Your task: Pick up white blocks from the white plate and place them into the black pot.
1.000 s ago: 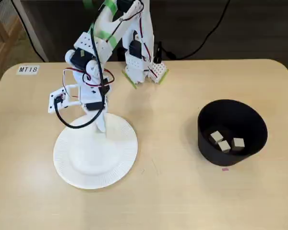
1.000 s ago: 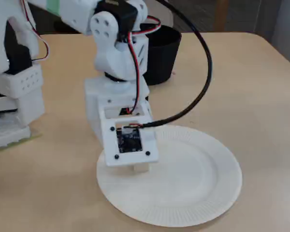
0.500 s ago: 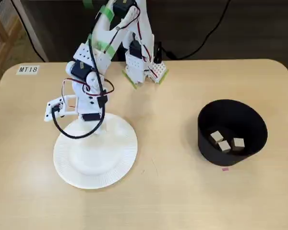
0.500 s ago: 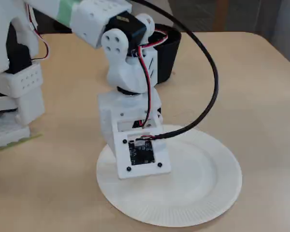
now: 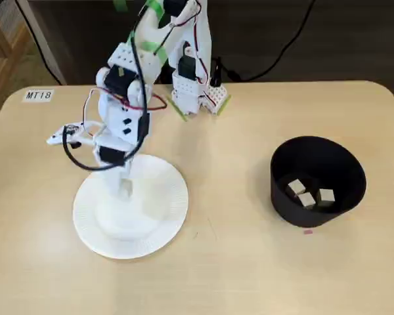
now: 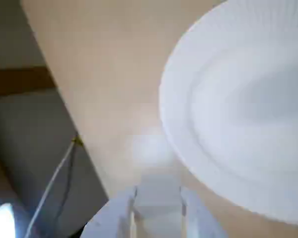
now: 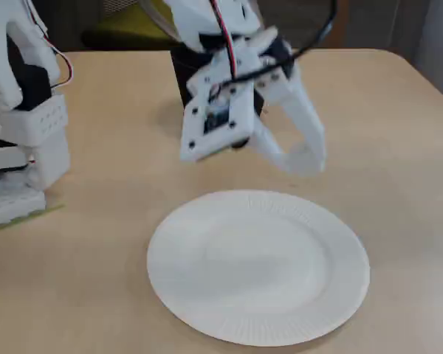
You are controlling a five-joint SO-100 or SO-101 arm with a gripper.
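Hand (image 7: 301, 158) lifted; pot (image 5: 318, 180) holds blocks (image 5: 307, 193).

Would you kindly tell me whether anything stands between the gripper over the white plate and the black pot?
Nothing visible does. In a fixed view, only bare table lies between the gripper, which seems to hold a white block, and the black pot; the arm's base stands well behind that line.

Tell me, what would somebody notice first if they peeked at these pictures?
Probably the white robot arm's pincer lifted above the round white paper plate, pinching a small pale cube that shows between its fingers in the wrist view. Next, the matte black cylindrical pot at the right of a fixed view, with three small pale cubes already at its bottom.
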